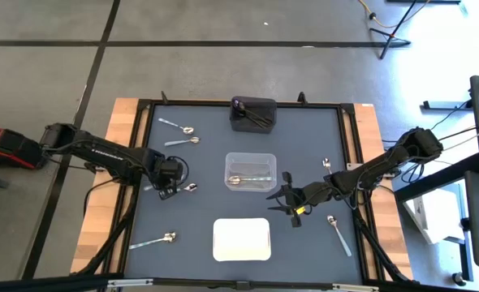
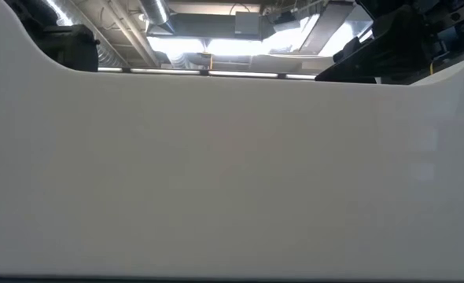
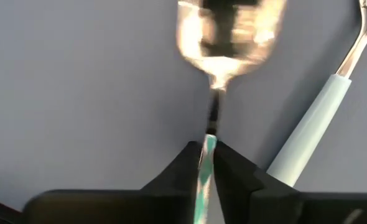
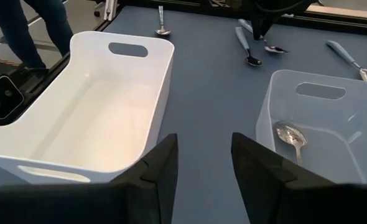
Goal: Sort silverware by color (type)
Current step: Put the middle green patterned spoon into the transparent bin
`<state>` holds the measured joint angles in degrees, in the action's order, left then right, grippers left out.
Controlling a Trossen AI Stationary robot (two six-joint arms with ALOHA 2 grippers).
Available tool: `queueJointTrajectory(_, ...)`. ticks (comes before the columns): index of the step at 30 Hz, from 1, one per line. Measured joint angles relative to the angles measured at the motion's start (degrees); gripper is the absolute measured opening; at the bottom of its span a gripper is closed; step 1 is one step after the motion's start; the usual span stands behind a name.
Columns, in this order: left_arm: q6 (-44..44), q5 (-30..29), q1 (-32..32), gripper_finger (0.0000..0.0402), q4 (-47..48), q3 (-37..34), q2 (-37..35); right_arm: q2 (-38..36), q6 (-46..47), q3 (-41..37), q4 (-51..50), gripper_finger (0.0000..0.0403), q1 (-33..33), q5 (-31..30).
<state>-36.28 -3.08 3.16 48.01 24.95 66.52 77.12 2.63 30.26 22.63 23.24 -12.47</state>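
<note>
My left gripper sits low over the left part of the dark mat, shut on a silver spoon with a patterned teal handle. A pale-blue-handled spoon lies right beside it. My right gripper is open and holds nothing, hovering between the white tray and the clear tray. A silver spoon lies in the clear tray. Dark spoons sit in the black tray. Other spoons lie loose on the mat. My left gripper pinches the spoon's teal handle between its two fingers, and the handle runs along them. The neck and bowl stick out ahead of the fingertips. Whether the spoon is clear of the mat cannot be told.
The white tray stands near the table's near edge and its wall fills the low view. Wooden strips border the mat on both sides. A person's legs show beyond the table in the right wrist view.
</note>
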Motion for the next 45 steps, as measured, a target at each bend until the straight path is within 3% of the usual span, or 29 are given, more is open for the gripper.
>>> queueJointTrajectory(6, 1.53, -2.05, 0.12, 0.0009, 1.37, 2.46, 0.43, 0.0, 0.02, 0.0, -0.06, 0.014, 0.0, -0.26)
queueJointTrajectory(10, 1.05, -7.68, 1.29, 0.0015, 2.82, 6.74, 0.31, 0.0, 0.04, 0.0, -0.79, 0.014, -0.02, -1.55)
queueJointTrajectory(22, 5.78, -15.58, 3.92, 0.0019, 4.6, 24.12, 0.28, 0.02, 0.0, 0.0, -1.73, 0.014, -0.02, -2.0)
queueJointTrajectory(27, 9.43, -16.96, 4.52, 0.0019, -1.84, 28.67, 0.28, 0.02, -0.04, 0.0, -1.77, 0.014, -0.02, -2.56)
queueJointTrajectory(34, 13.85, -14.82, 4.5, 0.002, -14.73, 29.4, 1.15, 0.02, -0.07, 0.0, -1.79, 0.014, -0.02, -2.56)
queueJointTrajectory(45, 20.85, -8.98, 4.52, 0.002, -30.85, 29.42, 11.31, 0.02, -0.09, 0.0, -1.95, 0.014, -0.02, -2.54)
